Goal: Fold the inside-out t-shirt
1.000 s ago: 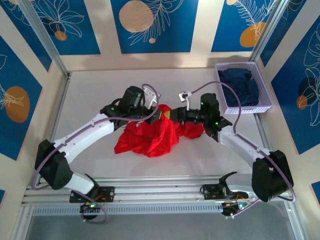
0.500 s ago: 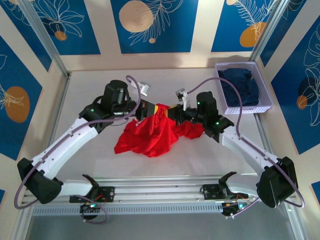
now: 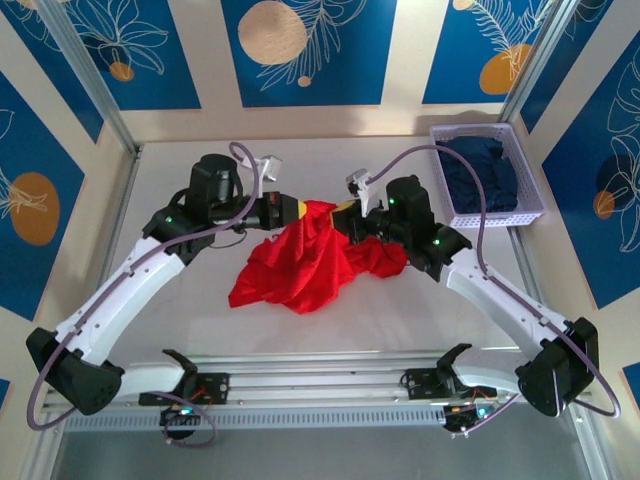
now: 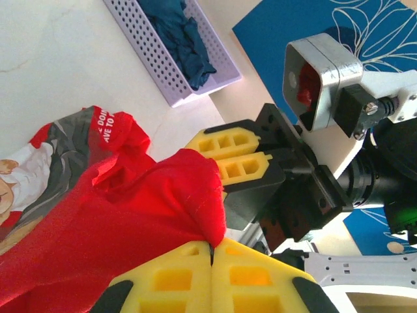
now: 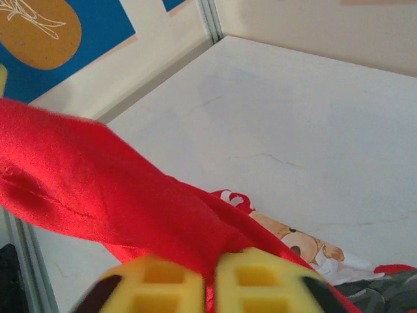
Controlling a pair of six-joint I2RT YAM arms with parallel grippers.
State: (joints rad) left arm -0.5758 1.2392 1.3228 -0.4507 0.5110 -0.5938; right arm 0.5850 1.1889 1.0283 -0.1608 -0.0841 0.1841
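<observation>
The bright red t-shirt (image 3: 300,265) hangs bunched between both arms, its lower part resting crumpled on the white table (image 3: 180,300). My left gripper (image 3: 296,209) is shut on a pinch of red cloth (image 4: 189,195) near the top of the bunch. My right gripper (image 3: 342,220) faces it a short way off and is shut on the same stretched cloth (image 5: 130,202). Part of the teddy-bear print (image 5: 296,238) and white lettering (image 4: 107,127) shows where the cloth turns. In the left wrist view the right gripper's yellow fingers (image 4: 244,166) sit just beyond the cloth.
A lavender perforated basket (image 3: 480,175) holding a dark navy garment (image 3: 485,170) stands at the back right. Aluminium frame posts and patterned blue walls (image 3: 300,50) close in the table. Open white tabletop (image 3: 180,180) lies to the left and front.
The left arm has swung left and back, lifting its gripper with the cloth. The right gripper has moved slightly back too, and the red cloth between them is raised and stretched.
</observation>
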